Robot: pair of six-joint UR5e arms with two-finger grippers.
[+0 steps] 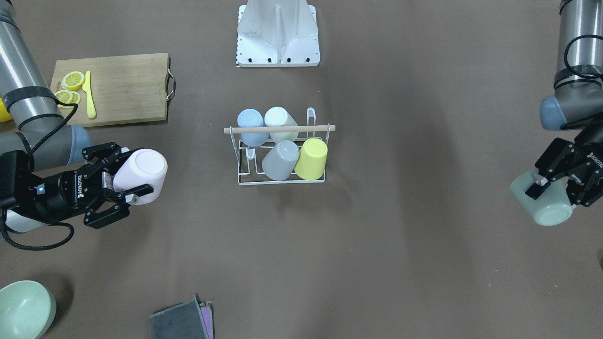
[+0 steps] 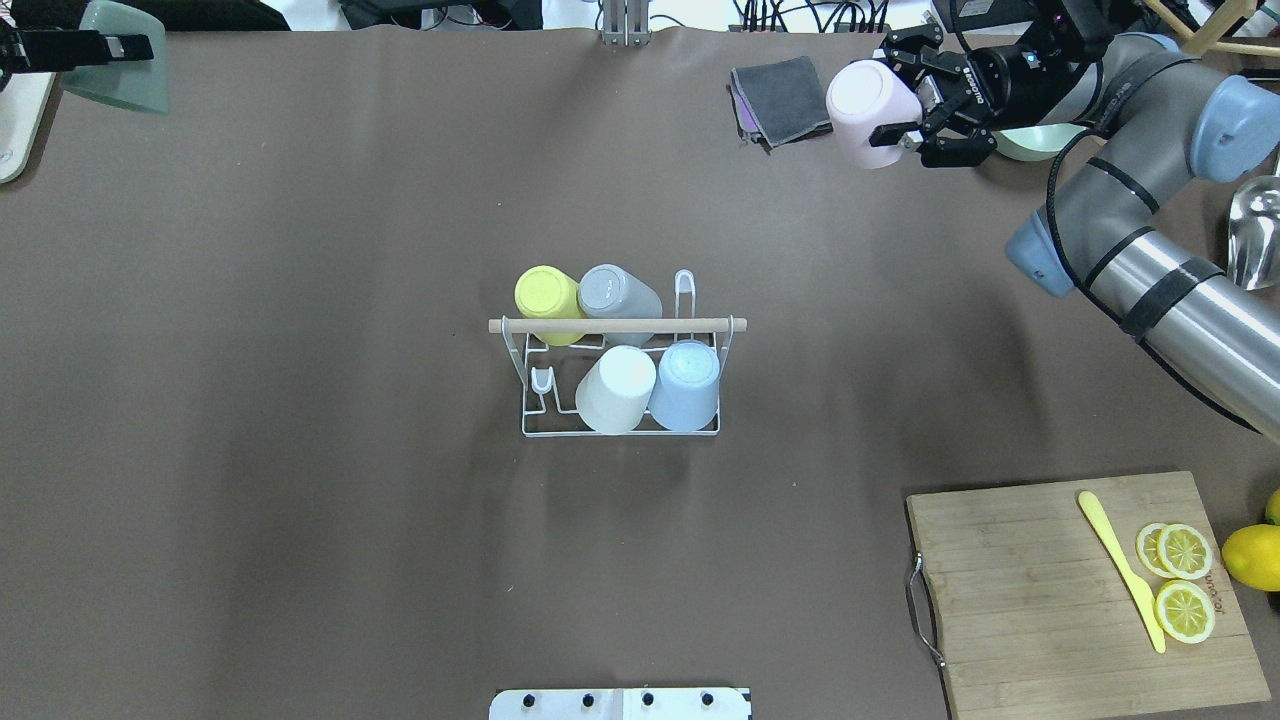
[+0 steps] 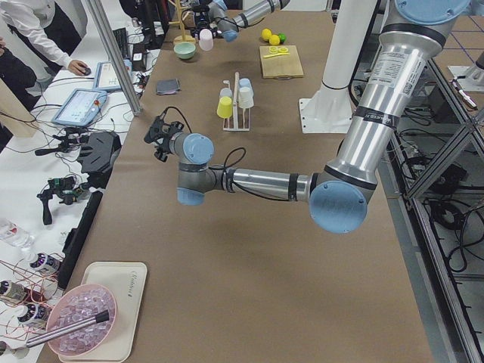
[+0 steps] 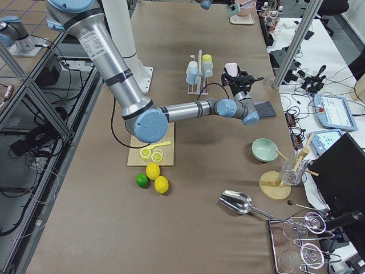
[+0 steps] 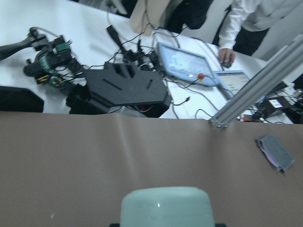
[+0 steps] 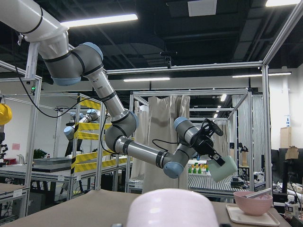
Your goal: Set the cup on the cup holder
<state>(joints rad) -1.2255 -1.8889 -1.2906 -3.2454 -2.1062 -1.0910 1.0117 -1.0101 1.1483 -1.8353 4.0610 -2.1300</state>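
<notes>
The cup holder (image 1: 282, 128), a white wire rack with a wooden rod handle, stands at the table's middle, and shows in the overhead view too (image 2: 620, 325). It holds a blue cup (image 1: 251, 126), a white cup (image 1: 281, 123), a grey cup (image 1: 281, 160) and a yellow cup (image 1: 312, 158). My left gripper (image 1: 549, 188) is shut on a pale green cup (image 1: 541, 205), held in the air far from the rack; the cup shows in the left wrist view (image 5: 165, 205). My right gripper (image 1: 134, 172) is shut on a pink cup (image 1: 141, 175) (image 2: 870, 110), held upside down, also far from the rack.
A wooden cutting board (image 1: 122, 89) with lemon slices and a yellow knife (image 1: 89, 94) lies on my right. A green bowl (image 1: 23, 308) and a folded grey cloth (image 1: 181, 321) sit at the far edge. The robot's white base (image 1: 278, 33) is behind the rack.
</notes>
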